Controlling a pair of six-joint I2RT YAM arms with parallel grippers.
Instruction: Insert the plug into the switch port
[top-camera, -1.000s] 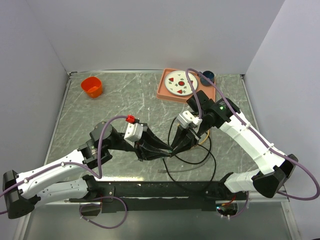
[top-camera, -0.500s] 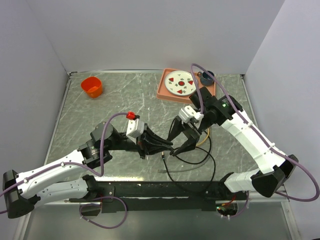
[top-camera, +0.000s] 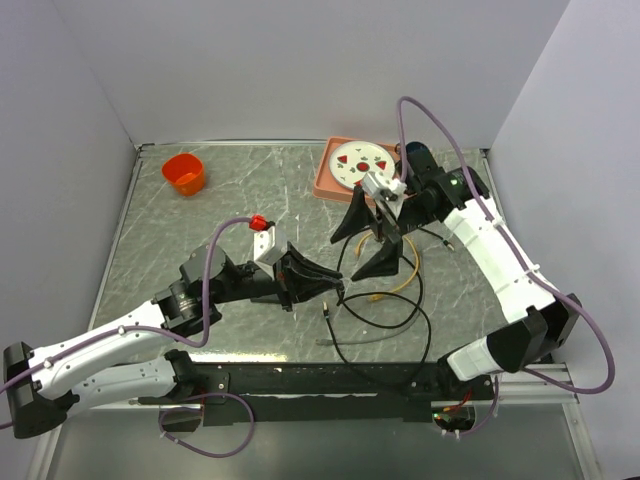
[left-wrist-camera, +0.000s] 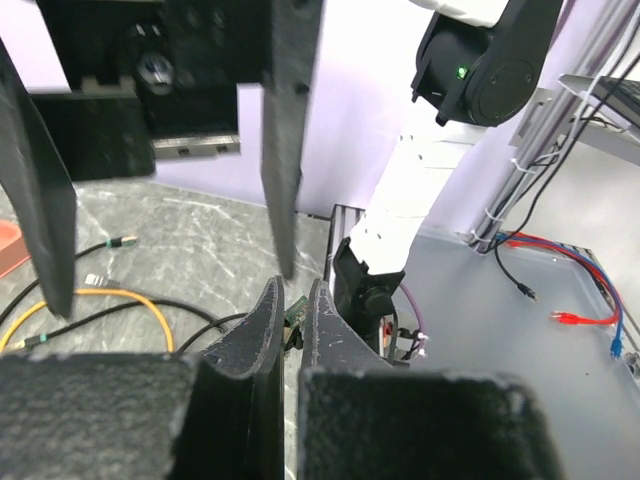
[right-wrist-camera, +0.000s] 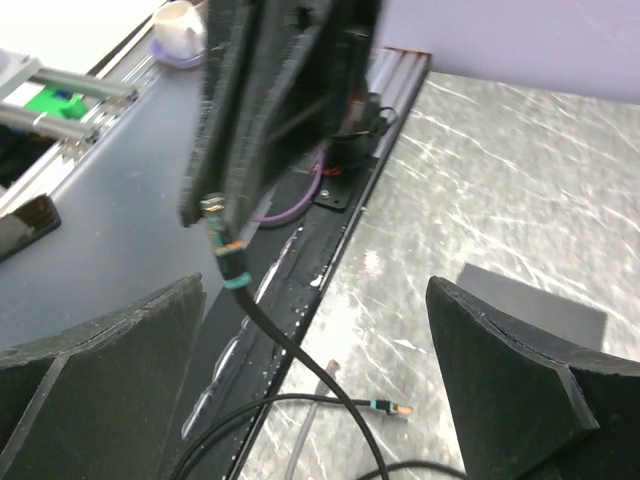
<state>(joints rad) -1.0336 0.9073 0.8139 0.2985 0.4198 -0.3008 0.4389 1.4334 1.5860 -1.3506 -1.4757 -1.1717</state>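
Pinches the plug (right-wrist-camera: 213, 212) between the shut fingers of the left gripper (left-wrist-camera: 295, 297), near the middle of the top view, lifted off the table (top-camera: 230, 210). Lets the black cable (right-wrist-camera: 262, 335) hang from the plug, with a green band (right-wrist-camera: 233, 277) just under it, down to loops on the table. Spreads the right gripper (top-camera: 368, 242) wide open, up and to the right of the left one, with nothing held and nothing touched. Points it at the plug, a little apart. Shows a flat dark block (right-wrist-camera: 530, 298) on the table by the right-hand finger in the right wrist view, maybe the box with the port. Cannot make out any port hole there. Has a yellow cable (left-wrist-camera: 105, 294) lying on the table below the right gripper. Farther out, finds a pink tray (top-camera: 325, 188) with a white plate (top-camera: 360, 163) at the top middle, and an orange cup (top-camera: 184, 172) at the upper left.
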